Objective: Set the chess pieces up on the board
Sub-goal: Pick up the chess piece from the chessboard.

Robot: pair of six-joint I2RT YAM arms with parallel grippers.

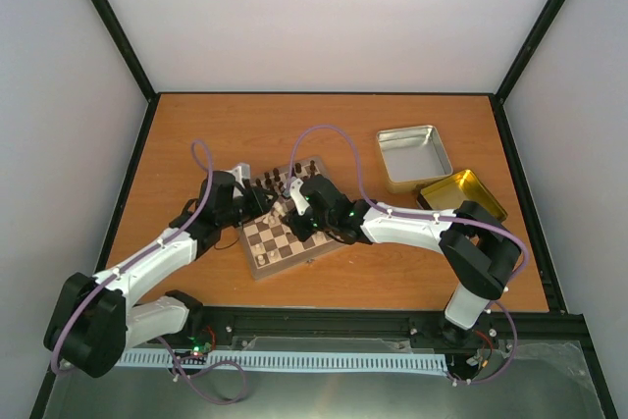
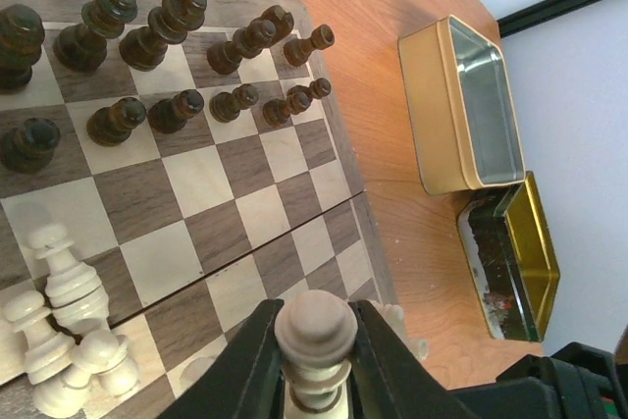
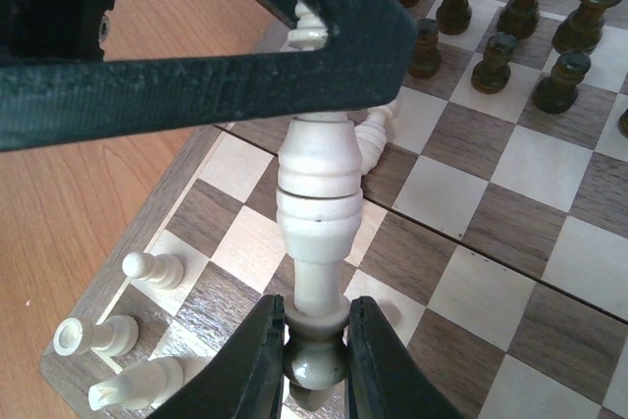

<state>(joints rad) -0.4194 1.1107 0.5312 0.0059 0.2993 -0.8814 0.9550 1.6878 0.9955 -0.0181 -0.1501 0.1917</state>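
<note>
- The step in hand looks like pulling apart 2 stuck pieces: 2 pale pieces hang above the board (image 2: 211,179), joined base to base, each held by 1 gripper.
- The right gripper (image 3: 316,352) is clamped on the knobbed end of 1 piece.
- The left gripper (image 2: 314,340) has its 2 fingers pressed against the head of the other piece, so it appears to be gripping too.
- Other pale chess pieces (image 3: 108,336) lie toppled near the middle of the board, while the dark chessmen (image 2: 147,46) stand in 2 rows on 1 side.
- The next move probably calls for the claws to pull the 2 pieces apart. Each would then turn its piece upright and set it on an empty square at the pale end, clear of the loose pieces.
</note>
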